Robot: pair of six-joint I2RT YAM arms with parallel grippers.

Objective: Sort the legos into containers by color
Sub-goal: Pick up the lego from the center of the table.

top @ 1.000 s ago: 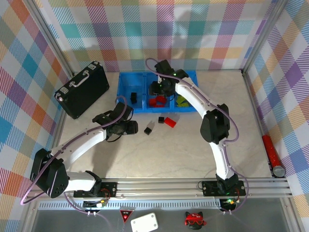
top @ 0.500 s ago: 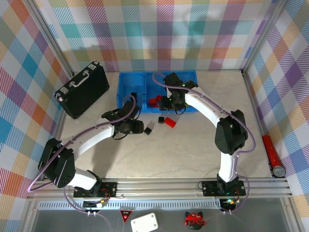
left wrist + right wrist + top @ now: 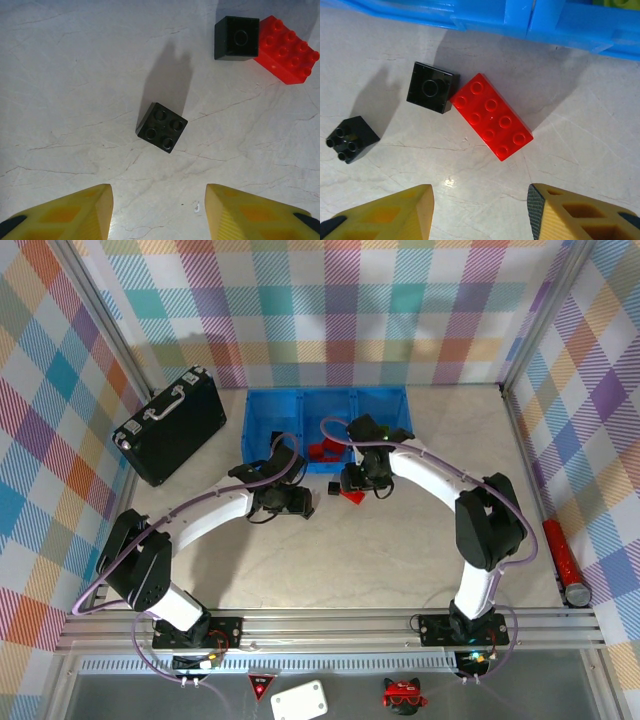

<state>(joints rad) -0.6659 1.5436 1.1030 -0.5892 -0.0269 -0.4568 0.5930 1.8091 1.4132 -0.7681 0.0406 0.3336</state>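
Observation:
Three legos lie loose on the table just in front of the blue tray (image 3: 262, 426). A black four-stud brick (image 3: 161, 127) sits ahead of my open left gripper (image 3: 159, 200), centred between its yellow fingers and apart from them. Further off, an upside-down black brick touches a red eight-stud brick (image 3: 287, 48). My open right gripper (image 3: 480, 200) hovers over that red brick (image 3: 491, 116), with the upside-down black brick (image 3: 431, 87) and the four-stud one (image 3: 351, 138) to its left. Red legos (image 3: 322, 451) lie in the tray's middle compartment. Both grippers (image 3: 300, 505) (image 3: 352, 483) are empty.
A black briefcase (image 3: 170, 423) lies at the back left. A red cylinder (image 3: 562, 560) rests by the right wall. The tray's blue front wall (image 3: 520, 17) stands just beyond the red brick. The two arms nearly meet over the loose bricks.
My right gripper has come from above the tray's middle compartment and down over the red brick. My left gripper has slid right towards the black bricks. Both stay open.

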